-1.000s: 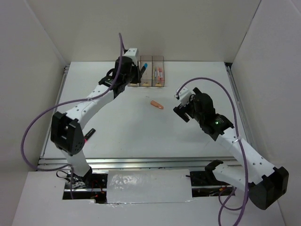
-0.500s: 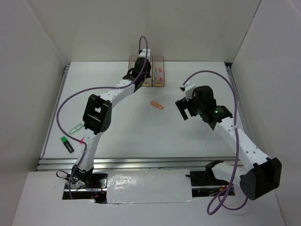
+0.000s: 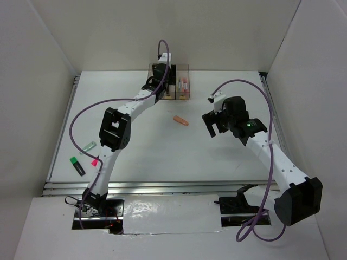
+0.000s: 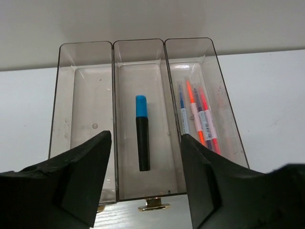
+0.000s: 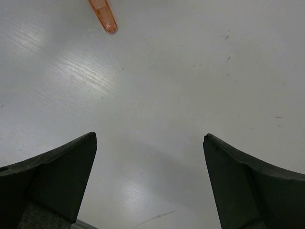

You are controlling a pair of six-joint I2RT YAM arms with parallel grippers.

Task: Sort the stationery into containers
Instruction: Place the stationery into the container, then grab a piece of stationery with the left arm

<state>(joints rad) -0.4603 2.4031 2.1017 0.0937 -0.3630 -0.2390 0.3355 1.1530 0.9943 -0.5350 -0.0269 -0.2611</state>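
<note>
Primarily, the hazard lies at the containers [image 4: 114,95]: the left gripper [image 4: 145,135] hangs directly above the middle compartment with its fingers spread and nothing between them, each fingertip roughly over a compartment wall. A withdrawal that dips or swings sideways could catch a wall and shift the whole joined row, since nothing visible anchors it. The blue-capped marker [image 4: 141,131] lies flat in the middle compartment, apart from the fingers; the orange pens [image 4: 198,119] rest in the right compartment, and the left one shows no contents. A second hazard concerns the loose orange pen [image 5: 102,14] on the table [image 3: 141,157]: it lies beyond the right gripper [image 5: 150,143] and off to one side, not between the fingers, so closing from here would catch nothing, and a one-sided nudge would probably roll it. The left arm is stretched far forward, wrist tilted down over the row. The right arm is bent at mid-table, its gripper spread wide and empty, facing the surface. A pale green pen [image 3: 89,146] and a green-and-black marker [image 3: 77,166] remain near the table's left edge.
</note>
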